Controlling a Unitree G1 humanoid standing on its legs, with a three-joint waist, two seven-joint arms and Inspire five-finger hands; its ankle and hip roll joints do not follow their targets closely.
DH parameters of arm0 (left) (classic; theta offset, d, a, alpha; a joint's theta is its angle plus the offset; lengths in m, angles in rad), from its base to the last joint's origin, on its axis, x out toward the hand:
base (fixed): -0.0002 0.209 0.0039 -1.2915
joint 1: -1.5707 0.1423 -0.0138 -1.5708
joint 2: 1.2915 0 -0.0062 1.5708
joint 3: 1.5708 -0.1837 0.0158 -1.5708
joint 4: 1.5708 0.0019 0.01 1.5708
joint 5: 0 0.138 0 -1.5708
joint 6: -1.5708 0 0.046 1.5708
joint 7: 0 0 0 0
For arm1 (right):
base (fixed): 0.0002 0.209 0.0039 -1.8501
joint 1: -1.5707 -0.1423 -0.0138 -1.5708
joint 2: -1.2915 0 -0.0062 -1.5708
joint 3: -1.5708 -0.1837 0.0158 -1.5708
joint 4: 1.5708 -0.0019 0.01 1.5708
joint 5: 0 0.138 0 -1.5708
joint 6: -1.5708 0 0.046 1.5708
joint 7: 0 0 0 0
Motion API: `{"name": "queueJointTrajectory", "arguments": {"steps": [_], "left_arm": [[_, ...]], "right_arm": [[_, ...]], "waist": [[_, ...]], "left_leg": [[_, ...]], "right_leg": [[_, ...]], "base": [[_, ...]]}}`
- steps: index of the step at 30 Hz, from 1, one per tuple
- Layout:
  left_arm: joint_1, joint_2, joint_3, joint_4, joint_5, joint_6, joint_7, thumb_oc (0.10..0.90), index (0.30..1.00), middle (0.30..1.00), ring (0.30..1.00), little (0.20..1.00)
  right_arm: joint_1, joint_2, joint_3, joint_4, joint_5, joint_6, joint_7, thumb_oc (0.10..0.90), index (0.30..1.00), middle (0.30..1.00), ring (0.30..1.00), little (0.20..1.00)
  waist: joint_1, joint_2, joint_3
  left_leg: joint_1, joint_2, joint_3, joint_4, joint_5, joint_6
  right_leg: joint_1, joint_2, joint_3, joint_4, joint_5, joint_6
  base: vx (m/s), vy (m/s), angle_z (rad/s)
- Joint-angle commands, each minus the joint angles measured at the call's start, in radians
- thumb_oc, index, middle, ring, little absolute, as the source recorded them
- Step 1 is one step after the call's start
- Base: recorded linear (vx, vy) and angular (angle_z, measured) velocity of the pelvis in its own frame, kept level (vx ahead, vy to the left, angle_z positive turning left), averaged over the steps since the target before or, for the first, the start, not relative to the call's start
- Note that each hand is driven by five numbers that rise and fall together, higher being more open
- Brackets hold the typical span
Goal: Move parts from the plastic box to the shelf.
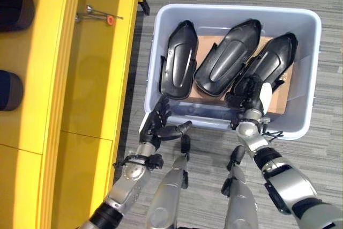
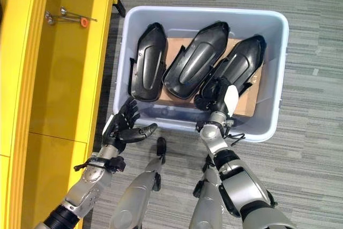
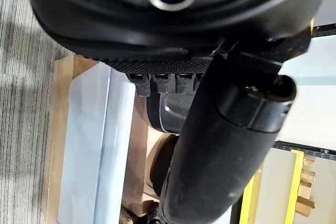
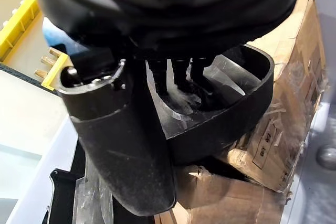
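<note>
Pick-up step: right hand point(image 1: 252, 96) closing on the right-most black moulded plastic part point(image 1: 268, 60) in the pale plastic box point(image 1: 306, 73), centre frame; left hand point(image 1: 161, 122) relaxed at lower left. Next, lift it toward the yellow shelf point(image 1: 96, 73).

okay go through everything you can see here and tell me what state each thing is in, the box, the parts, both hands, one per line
Plastic box: open-topped, on the floor beside the yellow shelf.
Three black parts: lying side by side in the box on cardboard.
Right hand: in the box, fingers closing on the rightmost part.
Left hand: open, outside the box's near-left corner.
</note>
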Motion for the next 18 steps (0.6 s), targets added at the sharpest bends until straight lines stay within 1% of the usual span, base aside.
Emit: {"name": "queueJointTrajectory", "arguments": {"steps": [1,3,6,7,12,15,16,18], "left_arm": [[-0.053,0.026,-0.018,-0.094,0.03,-0.093,0.006,0.9,1.0,1.0,1.0,1.0],[-0.051,0.026,-0.02,-0.089,0.031,-0.092,0.007,0.9,1.0,1.0,1.0,1.0],[-0.051,0.027,-0.019,-0.089,0.033,-0.092,0.008,0.9,1.0,1.0,1.0,1.0],[-0.05,0.028,-0.015,-0.082,0.035,-0.094,0.011,0.9,1.0,1.0,1.0,1.0],[-0.05,0.029,-0.013,-0.074,0.037,-0.1,0.015,0.9,1.0,1.0,1.0,1.0],[-0.052,0.032,-0.008,-0.063,0.041,-0.097,0.011,0.9,1.0,1.0,1.0,1.0],[-0.052,0.034,0.002,-0.054,0.046,-0.095,0.013,0.9,1.0,1.0,1.0,1.0],[-0.046,0.039,0.017,-0.047,0.05,-0.092,0.01,0.9,1.0,1.0,1.0,1.0]], "right_arm": [[0.073,0.118,0.05,0.122,0.058,0.101,0.196,0.4,0.3,0.3,0.3,0.3],[0.085,0.112,0.051,0.105,0.051,0.1,0.192,0.4,0.3,0.3,0.3,0.3],[0.088,0.109,0.052,0.09,0.049,0.1,0.19,0.4,0.3,0.3,0.3,0.3],[0.099,0.097,0.058,0.049,0.038,0.099,0.185,0.4,0.3,0.3,0.3,0.3],[0.109,0.059,0.06,0.01,-0.001,0.105,0.172,0.4,0.3,0.3,0.3,0.3],[0.117,0.034,0.05,-0.036,-0.014,0.102,0.164,0.4,0.3,0.3,0.3,0.3],[0.133,0.012,0.048,-0.102,-0.031,0.099,0.157,0.4,0.3,0.3,0.3,0.3],[0.157,-0.014,0.045,-0.19,-0.057,0.099,0.155,0.4,0.3,0.3,0.3,0.3]], "waist": [[0.072,0.038,0.02],[0.066,0.029,0.011],[0.063,0.025,0.008],[0.057,0.015,-0.001],[0.051,-0.008,-0.029],[0.043,-0.026,-0.047],[0.034,-0.041,-0.062],[0.022,-0.057,-0.077]], "left_leg": [[-0.015,-0.016,0.032,0.103,-0.109,0.013],[0.001,-0.008,0.034,0.096,-0.107,0.01],[0.007,-0.006,0.035,0.092,-0.106,0.009],[0.022,0.001,0.037,0.085,-0.105,0.007],[0.056,0.016,0.037,0.067,-0.098,0.003],[0.087,0.03,0.039,0.056,-0.095,-0.001],[0.109,0.044,0.04,0.047,-0.093,-0.005],[0.128,0.054,0.044,0.04,-0.092,-0.008]], "right_leg": [[0.072,-0.138,0.016,0.047,-0.019,0.099],[0.079,-0.132,0.019,0.044,-0.022,0.098],[0.082,-0.131,0.021,0.043,-0.022,0.098],[0.088,-0.125,0.026,0.041,-0.023,0.097],[0.103,-0.111,0.027,0.035,-0.023,0.094],[0.121,-0.098,0.031,0.032,-0.03,0.092],[0.132,-0.088,0.035,0.031,-0.036,0.089],[0.143,-0.079,0.039,0.029,-0.04,0.087]], "base": [[0.0,0.0,0.0],[0.0,0.0,0.0],[0.0,0.0,0.0],[0.0,0.0,0.0],[0.01,-0.046,-0.01],[0.01,-0.068,-0.02],[0.02,-0.095,-0.03],[0.02,-0.077,-0.04]]}}
